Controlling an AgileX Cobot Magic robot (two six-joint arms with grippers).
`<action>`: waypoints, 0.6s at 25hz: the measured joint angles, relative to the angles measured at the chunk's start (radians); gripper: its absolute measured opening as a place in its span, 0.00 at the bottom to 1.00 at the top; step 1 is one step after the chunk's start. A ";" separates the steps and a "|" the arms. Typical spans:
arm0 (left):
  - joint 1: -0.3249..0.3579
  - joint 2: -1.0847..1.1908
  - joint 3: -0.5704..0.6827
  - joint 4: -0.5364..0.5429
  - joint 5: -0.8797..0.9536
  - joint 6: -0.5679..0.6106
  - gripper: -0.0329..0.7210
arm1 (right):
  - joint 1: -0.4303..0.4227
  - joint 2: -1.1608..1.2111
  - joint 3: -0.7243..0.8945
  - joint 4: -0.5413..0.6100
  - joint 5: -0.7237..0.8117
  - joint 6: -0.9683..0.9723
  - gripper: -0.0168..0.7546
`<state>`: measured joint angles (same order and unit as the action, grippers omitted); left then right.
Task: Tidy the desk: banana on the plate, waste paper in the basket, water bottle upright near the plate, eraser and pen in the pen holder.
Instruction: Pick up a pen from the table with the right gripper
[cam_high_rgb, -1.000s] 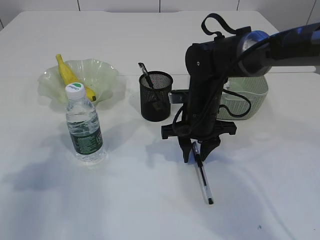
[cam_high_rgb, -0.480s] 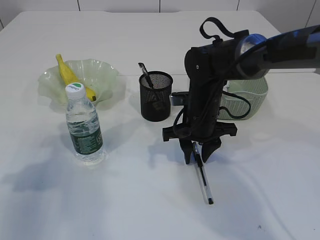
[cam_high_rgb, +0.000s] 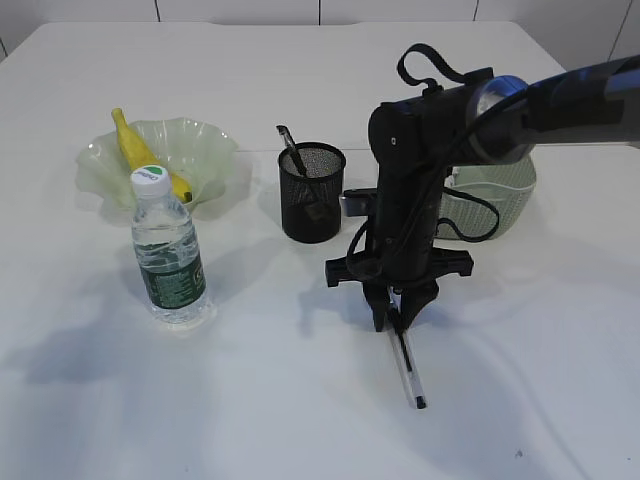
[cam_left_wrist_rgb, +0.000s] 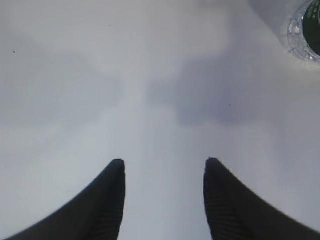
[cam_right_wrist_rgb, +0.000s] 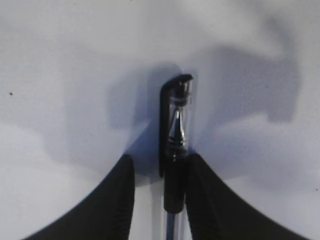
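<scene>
A clear pen with a black cap (cam_high_rgb: 405, 365) lies on the white table, in front of the black mesh pen holder (cam_high_rgb: 312, 195). My right gripper (cam_high_rgb: 398, 318) points down over the pen's cap end. In the right wrist view the pen (cam_right_wrist_rgb: 177, 125) sits between the fingers (cam_right_wrist_rgb: 160, 156), against the right one with a gap to the left one. My left gripper (cam_left_wrist_rgb: 164, 161) is open and empty over bare table. The water bottle (cam_high_rgb: 170, 255) stands upright in front of the green plate (cam_high_rgb: 200, 140), which holds the banana (cam_high_rgb: 135, 150). Eraser and waste paper are not visible.
Another pen (cam_high_rgb: 292, 150) stands in the pen holder. A pale green basket (cam_high_rgb: 500, 195) sits behind my right arm, partly hidden. The bottle's base (cam_left_wrist_rgb: 305, 30) shows at the top right of the left wrist view.
My right gripper's fingers have drawn closer together around the pen's cap end and sunk slightly toward the table. The pen, bottle and banana have not moved.
</scene>
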<state>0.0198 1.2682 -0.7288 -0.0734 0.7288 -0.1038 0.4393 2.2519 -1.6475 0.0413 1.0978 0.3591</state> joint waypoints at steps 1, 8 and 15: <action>0.000 0.000 0.000 0.000 0.000 0.000 0.52 | 0.000 0.000 0.000 0.000 0.000 0.000 0.32; 0.000 0.000 0.000 -0.002 0.000 0.000 0.51 | 0.000 0.000 0.000 0.000 0.000 0.000 0.11; 0.000 0.000 0.000 -0.003 0.000 0.000 0.51 | 0.000 0.000 0.000 0.000 0.012 -0.071 0.10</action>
<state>0.0198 1.2682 -0.7288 -0.0768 0.7288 -0.1038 0.4393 2.2519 -1.6475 0.0413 1.1098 0.2884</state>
